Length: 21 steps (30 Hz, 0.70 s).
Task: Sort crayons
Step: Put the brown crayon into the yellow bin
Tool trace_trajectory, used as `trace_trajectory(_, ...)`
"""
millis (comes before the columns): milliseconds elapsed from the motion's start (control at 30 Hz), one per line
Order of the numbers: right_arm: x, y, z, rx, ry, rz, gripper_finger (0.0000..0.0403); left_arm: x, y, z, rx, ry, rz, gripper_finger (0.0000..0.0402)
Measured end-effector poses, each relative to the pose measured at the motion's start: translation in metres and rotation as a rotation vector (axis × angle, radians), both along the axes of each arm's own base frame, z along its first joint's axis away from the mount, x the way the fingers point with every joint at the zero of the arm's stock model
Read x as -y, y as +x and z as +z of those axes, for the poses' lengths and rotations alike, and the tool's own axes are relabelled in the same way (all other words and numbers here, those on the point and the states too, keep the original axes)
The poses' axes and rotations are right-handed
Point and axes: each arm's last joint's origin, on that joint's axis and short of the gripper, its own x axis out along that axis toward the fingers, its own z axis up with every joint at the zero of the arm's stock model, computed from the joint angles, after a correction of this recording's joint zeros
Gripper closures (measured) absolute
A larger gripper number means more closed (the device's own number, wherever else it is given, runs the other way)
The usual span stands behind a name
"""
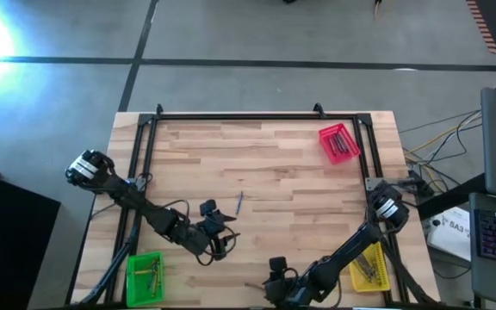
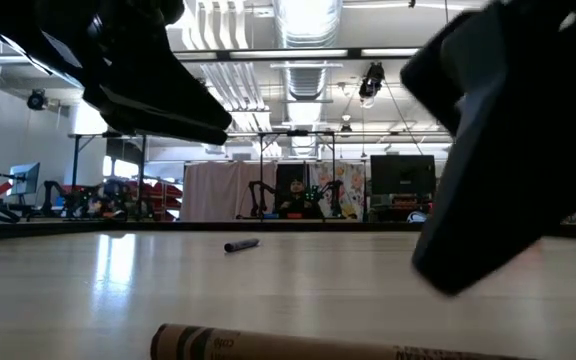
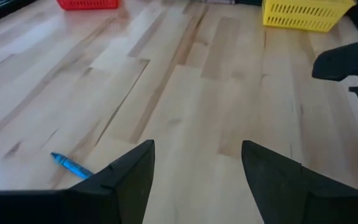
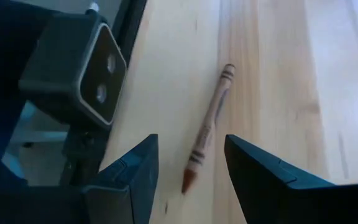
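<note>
A blue crayon (image 1: pixel 239 202) lies on the wooden table near its middle; it also shows in the left wrist view (image 3: pixel 72 165) and the low view (image 2: pixel 240 244). A brown crayon (image 4: pixel 207 130) lies at the table's near edge, close before the low camera (image 2: pixel 318 345). My left gripper (image 1: pixel 218 234) is open and empty (image 3: pixel 194 149), a little to the near left of the blue crayon. My right gripper (image 1: pixel 274 280) is open (image 4: pixel 189 138) above the brown crayon, its fingers standing on either side of the crayon's tip end without touching it.
A red tray (image 1: pixel 338 142) with crayons stands at the far right, a green tray (image 1: pixel 143 277) at the near left and a yellow tray (image 1: pixel 370 267) at the near right. A small camera housing (image 4: pixel 82 68) sits at the near edge beside my right gripper.
</note>
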Motion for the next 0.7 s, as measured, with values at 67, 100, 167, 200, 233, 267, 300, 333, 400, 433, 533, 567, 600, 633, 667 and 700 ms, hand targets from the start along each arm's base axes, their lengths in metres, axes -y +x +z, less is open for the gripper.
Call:
trace_trajectory(67, 0.002, 0.003, -0.008, -0.010, -0.006, -0.008, 0.0228, 0.000, -0.001, -0.001, -0.008, 0.005, 0.000, 0.0178)
trace_trajectory(100, 0.004, 0.004, -0.011, -0.018, -0.005, -0.016, 0.0230, 0.000, -0.001, -0.001, -0.008, 0.005, 0.000, 0.0178)
trace_trajectory(167, 0.006, 0.007, -0.012, -0.023, -0.001, -0.028, 0.0241, -0.001, -0.001, -0.002, -0.016, 0.010, 0.000, 0.0178)
trace_trajectory(200, 0.007, 0.008, -0.013, -0.028, 0.000, -0.033, 0.0250, -0.001, -0.001, -0.002, -0.020, 0.013, 0.000, 0.0178)
trace_trajectory(233, 0.008, 0.008, -0.013, -0.035, 0.006, -0.030, 0.0262, -0.001, -0.001, -0.002, -0.023, 0.015, 0.000, 0.0178)
trace_trajectory(267, 0.010, 0.009, -0.013, -0.045, 0.008, -0.029, 0.0277, -0.001, -0.001, -0.002, -0.024, 0.015, 0.000, 0.0178)
trace_trajectory(300, 0.010, 0.009, -0.013, -0.054, 0.015, -0.022, 0.0295, -0.001, -0.002, -0.002, -0.025, 0.016, 0.000, 0.0178)
trace_trajectory(333, 0.011, 0.009, -0.012, -0.062, 0.014, -0.020, 0.0316, -0.001, -0.002, -0.003, -0.027, 0.017, 0.000, 0.0178)
trace_trajectory(400, 0.013, 0.008, -0.012, -0.084, 0.012, -0.019, 0.0363, -0.001, -0.002, -0.003, -0.030, 0.019, 0.000, 0.0178)
trace_trajectory(433, 0.014, 0.008, -0.011, -0.095, 0.013, -0.022, 0.0378, -0.001, -0.002, -0.003, -0.031, 0.019, 0.000, 0.0178)
trace_trajectory(533, 0.020, 0.006, -0.009, -0.139, 0.011, -0.072, 0.0387, -0.001, -0.002, -0.003, -0.032, 0.020, 0.000, 0.0178)
trace_trajectory(567, 0.021, 0.004, -0.007, -0.148, 0.011, -0.097, 0.0388, -0.001, -0.002, -0.003, -0.034, 0.021, 0.000, 0.0178)
trace_trajectory(600, 0.024, 0.002, -0.004, -0.149, -0.001, -0.126, 0.0390, -0.001, -0.002, -0.003, -0.036, 0.022, 0.000, 0.0178)
trace_trajectory(633, 0.027, -0.001, -0.001, -0.158, -0.024, -0.158, 0.0390, -0.001, -0.002, -0.004, -0.038, 0.023, 0.000, 0.0178)
trace_trajectory(667, 0.029, -0.003, 0.002, -0.162, -0.032, -0.196, 0.0390, -0.001, -0.002, -0.004, -0.040, 0.025, 0.000, 0.0178)
trace_trajectory(700, 0.031, -0.006, 0.008, -0.157, -0.030, -0.243, 0.0390, -0.001, -0.002, -0.004, -0.040, 0.024, -0.001, 0.0178)
